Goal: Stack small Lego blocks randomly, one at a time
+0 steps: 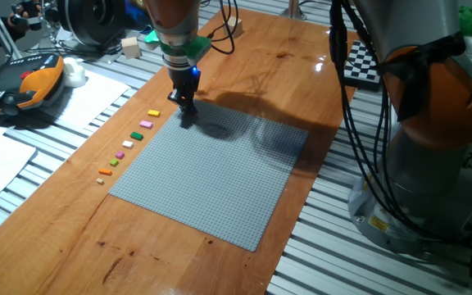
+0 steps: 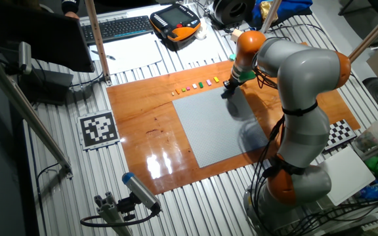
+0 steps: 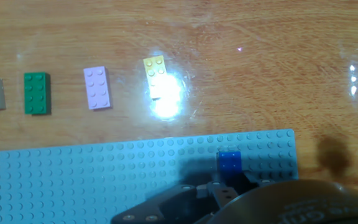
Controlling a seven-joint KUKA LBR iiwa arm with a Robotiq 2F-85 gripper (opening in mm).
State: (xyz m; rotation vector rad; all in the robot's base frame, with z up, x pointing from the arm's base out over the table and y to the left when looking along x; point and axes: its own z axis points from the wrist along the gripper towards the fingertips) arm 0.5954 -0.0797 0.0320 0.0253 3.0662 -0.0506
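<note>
I had one blue block (image 3: 230, 162) on the grey plate (image 3: 104, 174). Yellow (image 3: 156, 76), pink (image 3: 97, 88), green (image 3: 36, 93) waited. I couldn't tell my gripper's (image 1: 185, 105) fingers.

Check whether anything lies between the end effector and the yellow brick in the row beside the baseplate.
Nothing visible does. The end effector hangs over the corner of the grey studded baseplate, by a small blue Lego brick. Between there and the small yellow Lego brick the hand view shows only studs and bare wooden table.
</note>
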